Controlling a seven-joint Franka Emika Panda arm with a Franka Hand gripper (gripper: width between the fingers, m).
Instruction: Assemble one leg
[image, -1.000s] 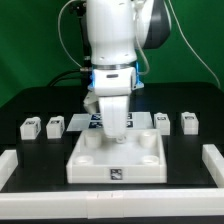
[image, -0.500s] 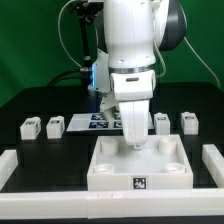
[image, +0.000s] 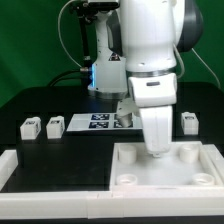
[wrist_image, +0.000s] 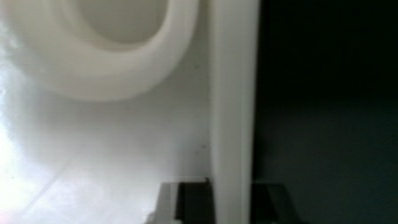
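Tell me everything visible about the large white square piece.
The white square piece is a matte, plastic-looking slab with a raised rim and round sockets at its corners. It lies flat on the black table, at the exterior view's lower right. The end effector stands on it; in the wrist view its fingers flank one edge and seem to clamp it.

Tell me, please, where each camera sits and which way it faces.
Exterior view: off the arm, looking slightly down across the table; shows the white arm and its gripper on the white square piece.
Wrist view: on the wrist, facing down past two dark fingertips onto that piece's round socket and edge.
Shared: the gripper and the white square piece.
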